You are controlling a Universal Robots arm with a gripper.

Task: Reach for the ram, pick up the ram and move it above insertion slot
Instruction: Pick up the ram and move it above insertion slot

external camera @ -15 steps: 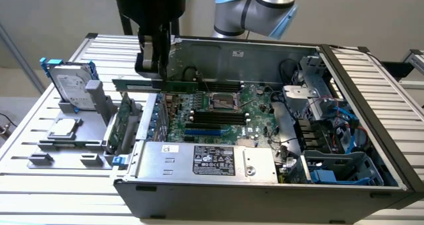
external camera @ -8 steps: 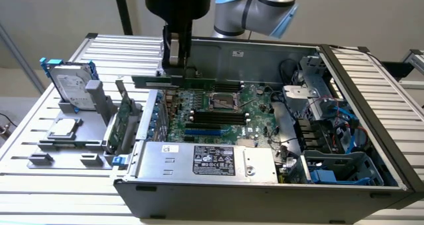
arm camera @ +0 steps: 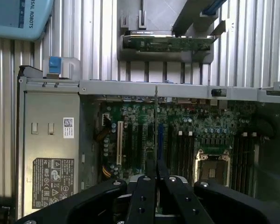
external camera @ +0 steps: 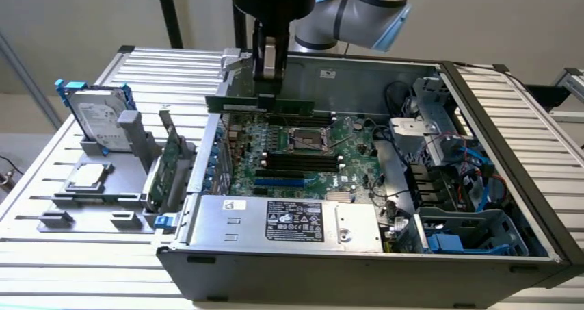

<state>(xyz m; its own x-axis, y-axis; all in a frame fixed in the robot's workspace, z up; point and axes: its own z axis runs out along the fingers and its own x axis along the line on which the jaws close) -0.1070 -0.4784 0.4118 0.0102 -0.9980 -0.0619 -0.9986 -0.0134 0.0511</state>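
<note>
Green ram [external camera: 260, 104], one stick, hangs clamped in the jaws above four black memory sockets [external camera: 294, 161].

You have open air above the motherboard [external camera: 301, 146]; the case [external camera: 365, 269] has no cover. The ram [external camera: 260, 105] hangs edge-down in the gripper [external camera: 267, 84] over the board's far side, clear of it. Nothing stands between the stick and the black memory slots [external camera: 292, 161] nearer the camera. Toward the exterior view's right of the board, cables [external camera: 401, 94] and a drive cage [external camera: 474, 228] crowd the bay. On the exterior view's left, the case wall [external camera: 205, 159] hems the board in.
</note>
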